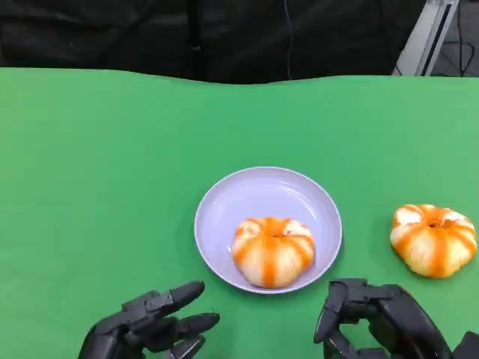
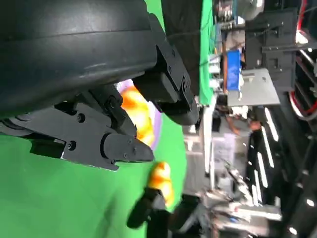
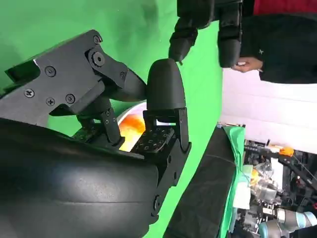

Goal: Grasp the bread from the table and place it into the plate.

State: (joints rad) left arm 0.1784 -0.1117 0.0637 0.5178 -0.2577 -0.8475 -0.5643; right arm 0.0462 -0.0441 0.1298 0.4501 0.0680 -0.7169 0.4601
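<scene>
Bread (image 1: 272, 250) sits in plate (image 1: 224, 213); a second bun (image 1: 433, 239) lies on the cloth, right. Left hand (image 1: 150, 327) spread, empty; right hand (image 1: 378, 321) curled, empty, near the bun. Next: likely reach right.

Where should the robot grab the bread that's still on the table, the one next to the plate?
Best guess: from above, fingers closing around the round sides of the bread on the table. It sits flat, dome-shaped, with open green table all round it, apart from the plate. The right hand is nearest, empty and just in front of it, so it likely should reach forward and come down over the top.
</scene>
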